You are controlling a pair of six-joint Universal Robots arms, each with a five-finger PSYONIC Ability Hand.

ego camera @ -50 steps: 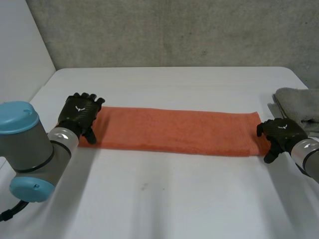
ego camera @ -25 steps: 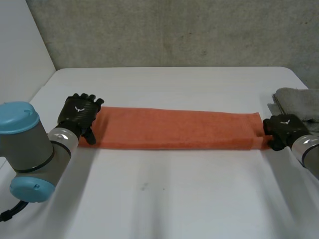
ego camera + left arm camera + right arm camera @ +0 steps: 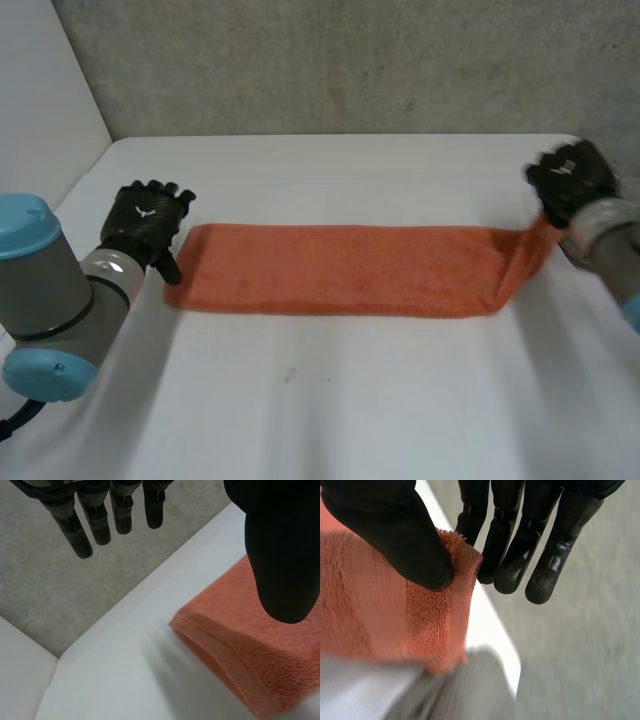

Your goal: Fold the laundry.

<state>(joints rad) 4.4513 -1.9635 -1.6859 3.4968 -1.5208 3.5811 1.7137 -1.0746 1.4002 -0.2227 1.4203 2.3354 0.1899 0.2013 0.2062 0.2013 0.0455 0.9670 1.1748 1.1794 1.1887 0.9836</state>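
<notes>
One towel (image 3: 340,272) end pinched by right hand (image 3: 572,180) at table (image 3: 350,400) right edge; long axis laid toward open left hand (image 3: 148,218).

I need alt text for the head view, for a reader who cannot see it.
The right hand holds one end of a long orange towel raised off the white table, while the rest lies flat. The open left hand is beside the towel's other end.
</notes>
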